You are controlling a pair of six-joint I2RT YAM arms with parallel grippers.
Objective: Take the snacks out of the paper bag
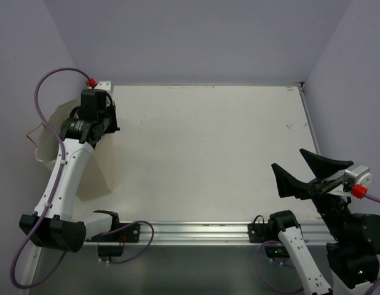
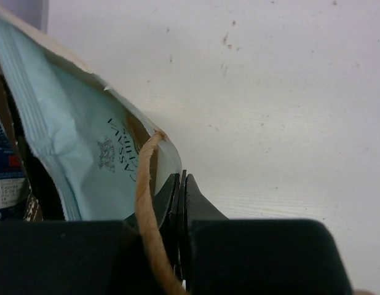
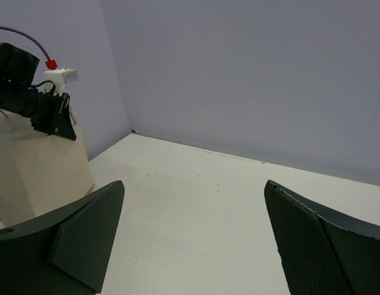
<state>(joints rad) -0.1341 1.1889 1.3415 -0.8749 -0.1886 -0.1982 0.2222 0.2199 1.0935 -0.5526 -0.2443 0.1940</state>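
The white table (image 1: 208,153) is lying bare between the paper bag (image 1: 48,138) on the left and my right gripper (image 1: 288,161), which is hanging wide apart at the near right, so I am having wide room there. Purple walls (image 1: 196,37) are closing the left, far and right sides. My left gripper (image 2: 181,184) is pinching the bag's rim. The twisted handle (image 2: 144,178) is crossing before my fingers, and the light blue packet (image 2: 79,135) is filling the mouth beside them.

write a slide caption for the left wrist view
Left gripper pinching the paper bag rim beside its twisted handle, a light blue snack packet showing inside
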